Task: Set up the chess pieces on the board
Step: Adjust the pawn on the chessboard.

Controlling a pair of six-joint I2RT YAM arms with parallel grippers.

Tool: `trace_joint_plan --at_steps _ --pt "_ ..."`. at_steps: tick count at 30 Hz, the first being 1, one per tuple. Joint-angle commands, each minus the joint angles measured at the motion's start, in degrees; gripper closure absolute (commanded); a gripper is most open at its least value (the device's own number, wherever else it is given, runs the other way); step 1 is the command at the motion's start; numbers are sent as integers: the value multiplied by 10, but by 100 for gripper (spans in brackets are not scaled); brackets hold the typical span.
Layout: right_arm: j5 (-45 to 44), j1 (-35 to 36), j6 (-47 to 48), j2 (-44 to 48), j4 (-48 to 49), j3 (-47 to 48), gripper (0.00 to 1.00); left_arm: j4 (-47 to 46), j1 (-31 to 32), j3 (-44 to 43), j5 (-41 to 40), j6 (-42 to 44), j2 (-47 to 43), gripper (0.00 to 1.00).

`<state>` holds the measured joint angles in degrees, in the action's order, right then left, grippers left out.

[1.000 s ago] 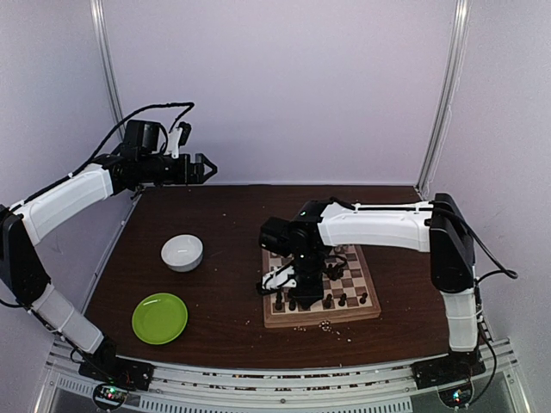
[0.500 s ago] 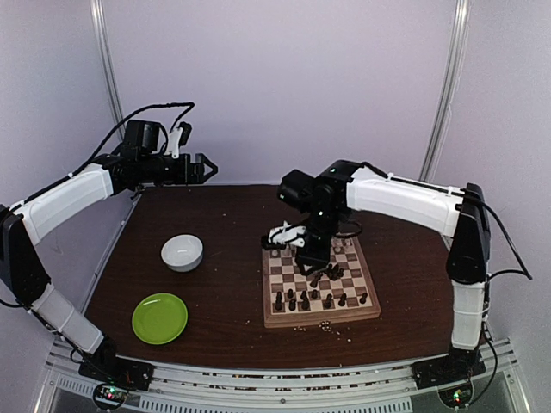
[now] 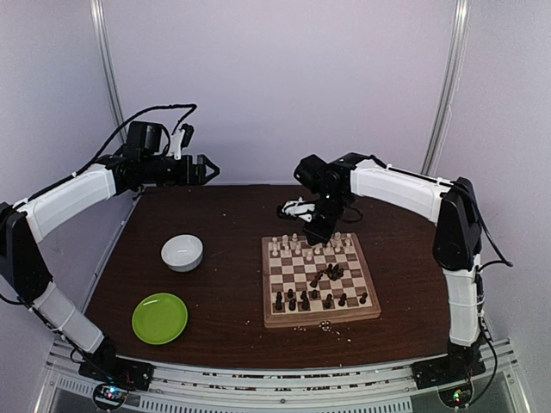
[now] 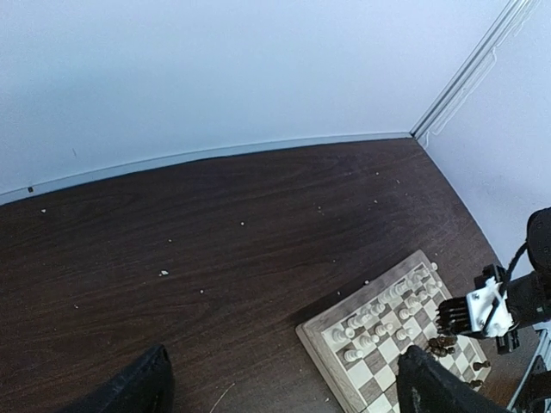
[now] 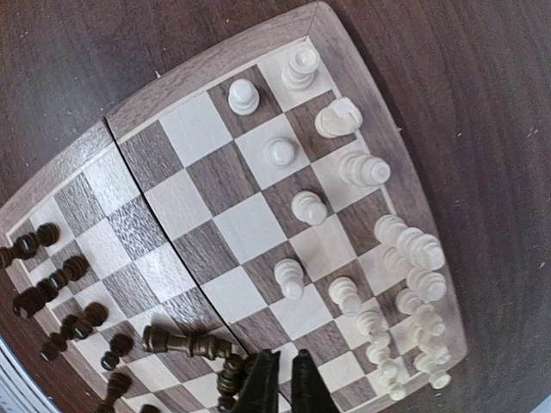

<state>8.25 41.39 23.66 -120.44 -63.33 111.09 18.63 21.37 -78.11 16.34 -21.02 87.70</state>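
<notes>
Dark chess pieces stand at 6 o'clock on the board, some toppled mid-board, cream ones at 12. They look tiny, light and smooth, so are probably best pinched at the waist. Beyond, the right gripper is nearly closed and apparently empty; the left gripper, at 10 o'clock, gapes empty.

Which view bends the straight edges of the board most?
Right wrist view: strong wide-lens bending, the board edges curve, yet the pieces look sharp. Left wrist view: the wall line bows. Top view: straight, even light, no glare.
</notes>
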Motion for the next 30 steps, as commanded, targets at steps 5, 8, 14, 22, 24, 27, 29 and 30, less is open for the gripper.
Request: trace_joint_plan --at_steps 5,8,14,22,24,27,29,30 --pt "31 5 3 -17 21 -49 100 -27 -1 2 11 -4 8 8" --pt "30 4 4 -26 32 -59 100 -27 -2 1 12 -4 10 8" --pt "15 5 1 -41 54 -62 100 -26 -2 1 12 -3 13 9" --pt "-5 4 -4 -58 65 -58 100 -25 -3 1 13 -4 15 9" --pt "-9 4 -5 -60 66 -56 100 -25 -3 0 14 -4 14 9" --pt "-18 4 -5 -63 69 -54 100 -25 -4 0 17 -5 15 9" --pt "-24 4 -5 -64 69 -53 100 -26 -5 0 19 -7 15 9" --pt "-26 4 -5 -65 71 -52 100 -26 -6 0 20 -7 16 9"
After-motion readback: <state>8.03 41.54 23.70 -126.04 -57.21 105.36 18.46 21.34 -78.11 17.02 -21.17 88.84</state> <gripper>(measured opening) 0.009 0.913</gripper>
